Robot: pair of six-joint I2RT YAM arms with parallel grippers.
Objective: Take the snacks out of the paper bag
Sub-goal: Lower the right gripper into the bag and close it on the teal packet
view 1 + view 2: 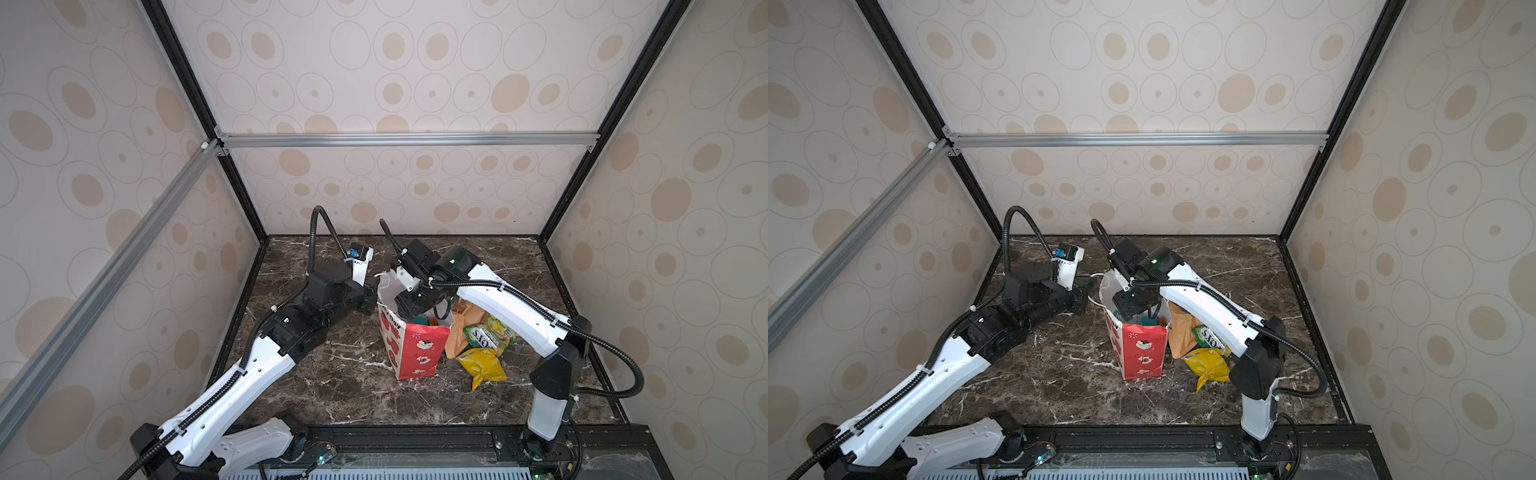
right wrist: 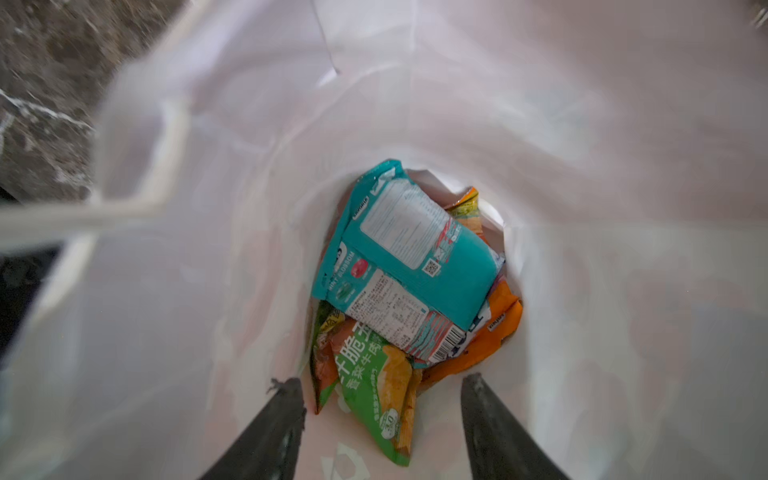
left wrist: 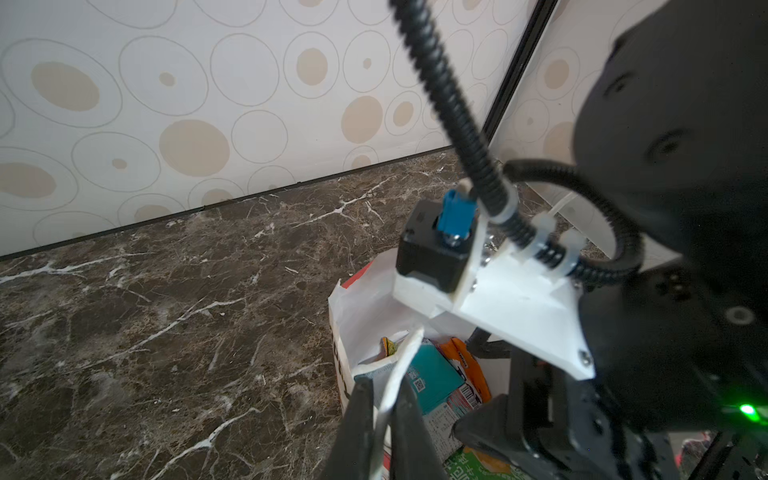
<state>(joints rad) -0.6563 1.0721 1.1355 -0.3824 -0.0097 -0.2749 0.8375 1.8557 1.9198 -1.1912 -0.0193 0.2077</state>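
Note:
The red paper bag (image 1: 417,353) (image 1: 1142,353) stands upright mid-table. My left gripper (image 3: 384,415) (image 1: 368,299) is shut on the bag's white cord handle at its left side. My right gripper (image 2: 380,380) (image 1: 415,305) reaches down inside the bag, open and holding nothing, well above the snacks. A teal packet (image 2: 415,257) lies on top there, over a green-and-red packet (image 2: 374,395) and an orange one (image 2: 494,328). Right of the bag, on the table, lie a tan kraft pouch (image 1: 457,336), a green FOX'S packet (image 1: 484,334) and a yellow packet (image 1: 484,365).
The dark marble table (image 1: 332,395) is boxed in by patterned walls at the back and both sides. A black rail (image 1: 415,436) runs along its front edge. The right arm (image 1: 511,307) passes over the packets lying beside the bag.

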